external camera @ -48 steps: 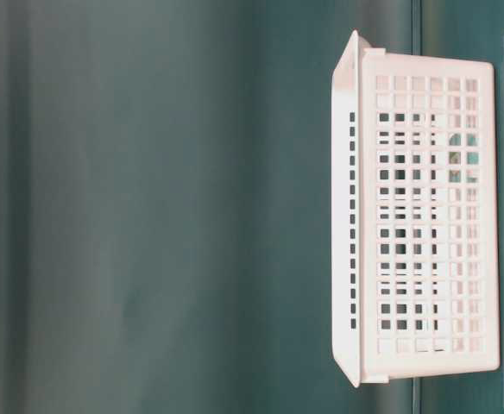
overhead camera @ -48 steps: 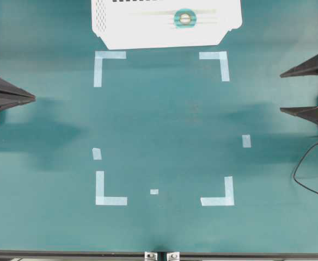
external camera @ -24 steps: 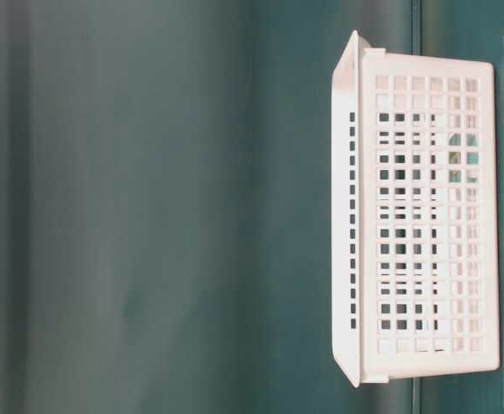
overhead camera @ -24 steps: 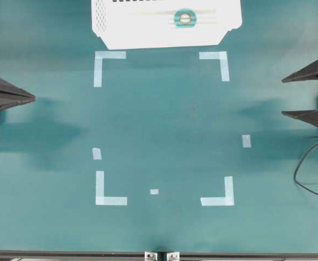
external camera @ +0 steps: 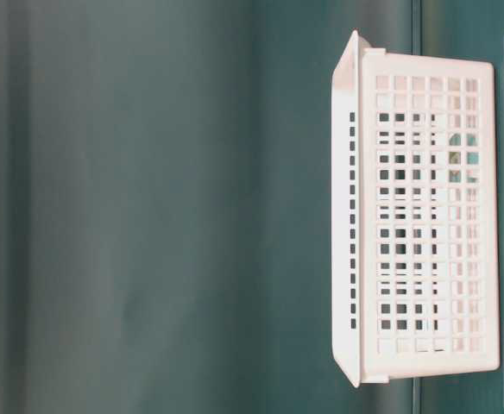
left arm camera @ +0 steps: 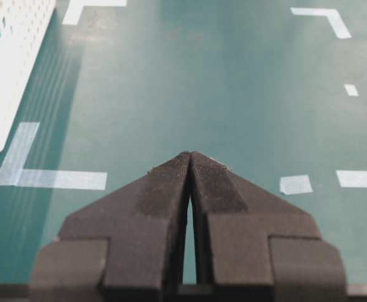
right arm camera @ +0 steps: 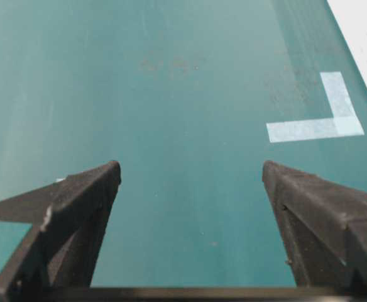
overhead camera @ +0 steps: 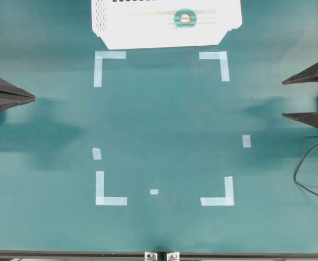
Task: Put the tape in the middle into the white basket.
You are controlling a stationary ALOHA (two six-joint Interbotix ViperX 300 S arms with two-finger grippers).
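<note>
Tape in white basket | left tool clenched | right tool released, at edge

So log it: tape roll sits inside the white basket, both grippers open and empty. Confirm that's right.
Not quite. The left gripper is shut, fingers pressed together in the left wrist view. The rest holds: the tape lies inside the white basket, and the right gripper is open and empty.

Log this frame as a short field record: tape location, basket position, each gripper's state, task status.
tape: small teal ring-shaped roll with tan core, lying inside the basket
basket: large white perforated plastic basket, top edge of the overhead view
left gripper: shut, empty, at table's side
right gripper: open, empty, at opposite side
task status: appears done
</note>
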